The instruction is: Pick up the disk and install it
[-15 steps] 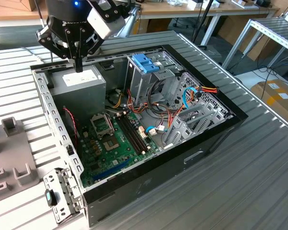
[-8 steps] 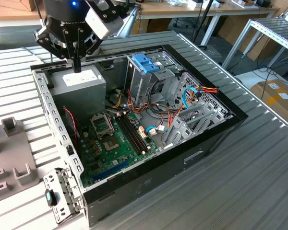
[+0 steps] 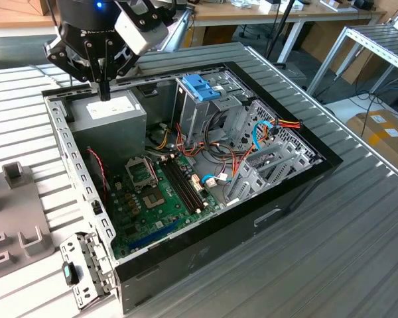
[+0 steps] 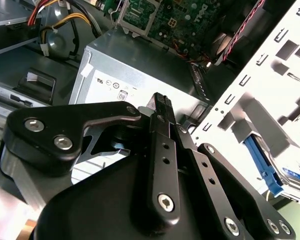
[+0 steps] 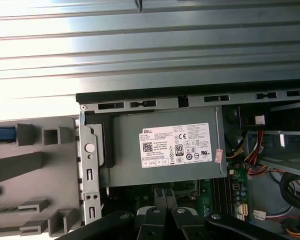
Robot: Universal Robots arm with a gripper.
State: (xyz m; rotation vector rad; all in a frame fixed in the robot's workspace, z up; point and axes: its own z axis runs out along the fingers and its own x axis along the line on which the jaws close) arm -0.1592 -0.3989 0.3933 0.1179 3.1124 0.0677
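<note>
Disk shows as a narrow blue strip of its carrier at the edge of the first wrist view, lying on the grey fixture that sits just beside the computer case. A blue rail beyond the pale perforated case wall in the second wrist view looks like the same carrier, though little of it is visible. The fixture's blocks and slots seem meant to park the part in a fixed spot, outside the case and reachable from above.

The end effector points straight down over the power supply, at the corner of the case nearest the fixture. Its fingers appear closed together with nothing between them, and they seem to hover above the supply's labelled top without touching it. So the disk is not yet picked up; it lies apart from the end effector, on the far side of the case wall.

The case lies on its side on the ribbed metal bench with the open face up, which exposes the motherboard and the upright drive cage with its blue handle to a top-down approach. The cage stands well apart from the end effector, towards the exterior view's right.
</note>
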